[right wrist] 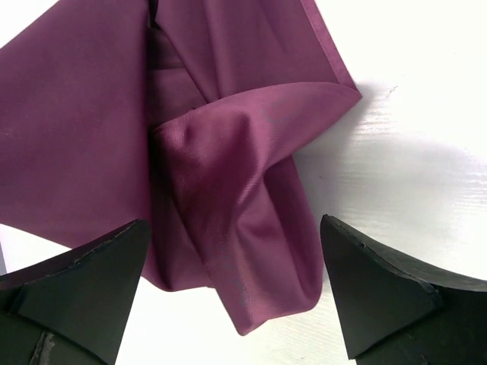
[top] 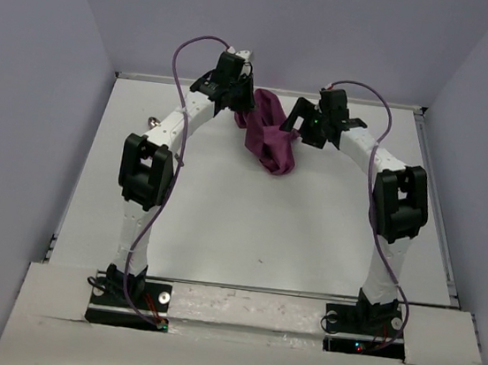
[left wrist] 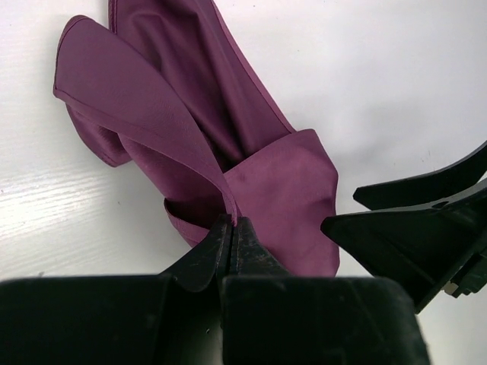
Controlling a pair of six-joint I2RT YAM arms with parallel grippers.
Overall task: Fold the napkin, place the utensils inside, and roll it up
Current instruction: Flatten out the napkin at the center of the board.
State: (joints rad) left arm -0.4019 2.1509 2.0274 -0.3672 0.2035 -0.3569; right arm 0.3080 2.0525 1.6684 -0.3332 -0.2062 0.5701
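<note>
The plum-purple napkin (top: 270,139) hangs crumpled at the back middle of the table. My left gripper (top: 242,105) is shut on a folded edge of the napkin (left wrist: 190,114), pinching it at the jaw tips (left wrist: 230,225). My right gripper (top: 298,123) is open, its fingers (right wrist: 380,285) on either side of a hanging fold of the napkin (right wrist: 228,190) without touching it; midway between them is (right wrist: 232,262). A small grey metal end of a utensil (top: 153,122) shows left of the left arm; the rest of the utensils is hidden.
The white table (top: 256,229) has a raised rim at the back (top: 150,77) and grey walls around. Purple cables (top: 180,68) loop over both arms. The right gripper's black fingers (left wrist: 411,228) show in the left wrist view, beside the napkin.
</note>
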